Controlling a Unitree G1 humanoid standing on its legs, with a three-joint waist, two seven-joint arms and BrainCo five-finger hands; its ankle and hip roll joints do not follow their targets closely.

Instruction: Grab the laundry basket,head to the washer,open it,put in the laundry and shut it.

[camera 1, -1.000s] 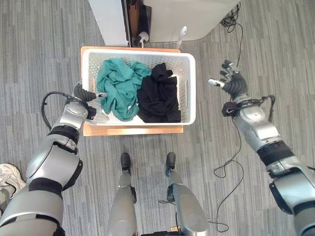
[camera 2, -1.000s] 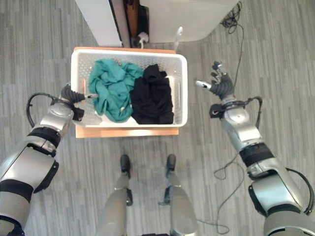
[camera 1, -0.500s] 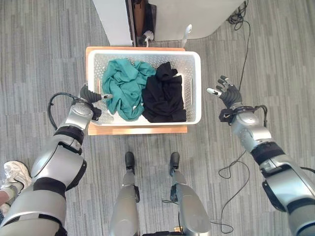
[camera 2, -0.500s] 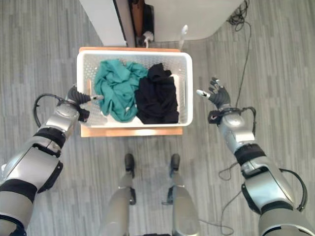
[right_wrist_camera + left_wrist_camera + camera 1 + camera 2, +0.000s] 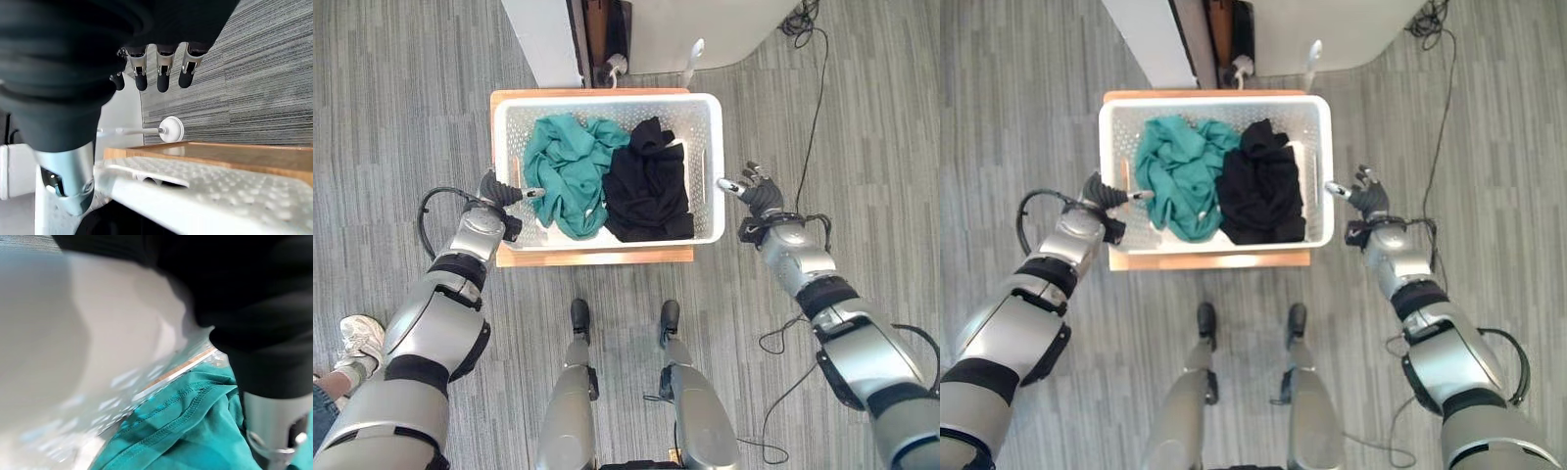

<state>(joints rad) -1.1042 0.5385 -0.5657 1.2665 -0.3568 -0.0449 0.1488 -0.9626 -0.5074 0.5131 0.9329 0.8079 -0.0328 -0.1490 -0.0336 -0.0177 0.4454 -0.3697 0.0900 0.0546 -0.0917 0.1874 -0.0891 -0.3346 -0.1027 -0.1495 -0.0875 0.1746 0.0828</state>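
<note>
A white laundry basket [image 5: 713, 147] stands on a low wooden platform in front of me. Inside it, a teal garment [image 5: 570, 171] lies on the left and a black garment [image 5: 649, 186] on the right. My left hand [image 5: 496, 192] rests at the basket's left rim, its thumb [image 5: 274, 431] reaching over the rim above the teal garment [image 5: 186, 431]. My right hand [image 5: 759, 196] is open just off the basket's right rim, with straight fingers [image 5: 164, 68] and the thumb tip close to the rim [image 5: 161, 196].
The wooden platform [image 5: 597, 257] juts out under the basket's near side. A white appliance [image 5: 705, 29] and a white panel [image 5: 543, 39] stand just beyond the basket, with a white long-handled thing [image 5: 693, 57] leaning there. A person's shoe [image 5: 354, 338] is at my lower left.
My right hand has come in from out at the right to the basket's right rim. My left hand has stayed at the left rim. The camera has shifted a little.
</note>
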